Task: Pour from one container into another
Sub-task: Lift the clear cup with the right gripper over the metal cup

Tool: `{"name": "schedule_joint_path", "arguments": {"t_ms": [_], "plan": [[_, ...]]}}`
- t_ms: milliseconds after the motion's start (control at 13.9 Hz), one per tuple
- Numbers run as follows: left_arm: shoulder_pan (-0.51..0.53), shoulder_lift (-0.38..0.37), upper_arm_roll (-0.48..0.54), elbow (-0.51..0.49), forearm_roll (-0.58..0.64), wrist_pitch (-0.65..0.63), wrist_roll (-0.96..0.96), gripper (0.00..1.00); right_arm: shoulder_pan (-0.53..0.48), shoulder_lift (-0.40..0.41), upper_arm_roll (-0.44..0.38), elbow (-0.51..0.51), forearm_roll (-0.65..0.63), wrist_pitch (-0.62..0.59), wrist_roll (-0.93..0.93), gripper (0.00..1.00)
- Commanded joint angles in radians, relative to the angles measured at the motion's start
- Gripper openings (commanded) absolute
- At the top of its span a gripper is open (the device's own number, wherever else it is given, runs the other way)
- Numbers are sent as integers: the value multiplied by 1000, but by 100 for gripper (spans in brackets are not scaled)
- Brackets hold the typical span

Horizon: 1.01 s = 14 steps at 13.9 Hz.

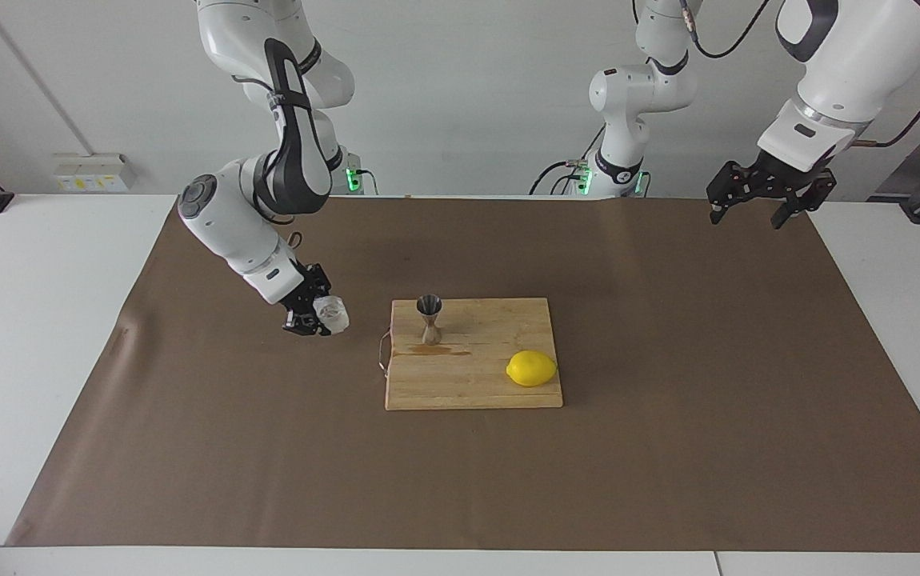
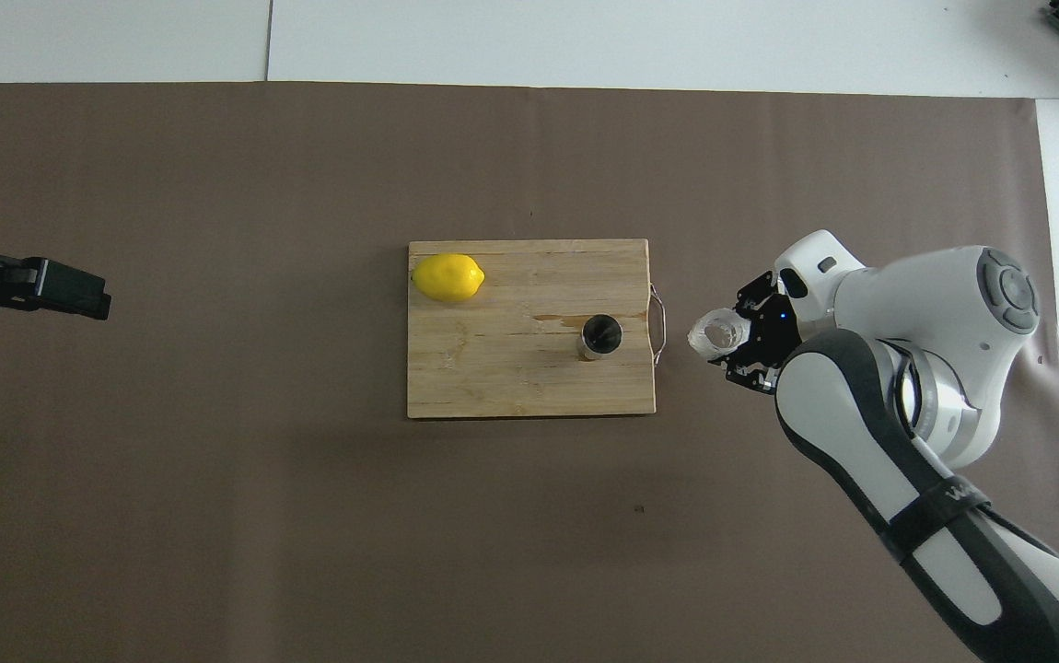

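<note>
Two grippers showing: right gripper (image 1: 318,317) fingers are clasping the cup (image 1: 333,313) over the mat, beside the board (image 1: 474,376) carrying the jigger (image 1: 430,318); left gripper (image 1: 769,206) is waiting, fingers spread.

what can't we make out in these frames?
- Clear cup contents: walls frosted, too small in both views; right gripper covers part of it.
- Jigger fill level: overhead shows only a dark bowl; facing view sees it side-on.
- Left gripper: overhead frame edge cuts the arm off, leaving only the tip.
- Stain on the cutting board beside the jigger: wet or dry, unreadable.
</note>
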Motion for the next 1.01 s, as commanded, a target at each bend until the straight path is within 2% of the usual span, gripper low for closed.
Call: {"name": "schedule_joint_path", "arguments": {"t_ms": [0, 287, 718, 934], "plan": [[4, -22, -2, -17, 18, -13, 0, 100, 47, 12, 0, 64, -116, -22, 192, 2], [-4, -77, -2, -96, 18, -7, -10, 100, 113, 26, 0, 117, -250, -24, 392, 2], [4, -84, -4, -92, 16, -1, -7, 100, 211, 50, 0, 211, -463, -56, 596, 2], [4, -83, -4, -92, 9, 52, -8, 100, 239, 54, 0, 236, -554, -64, 631, 2]]}}
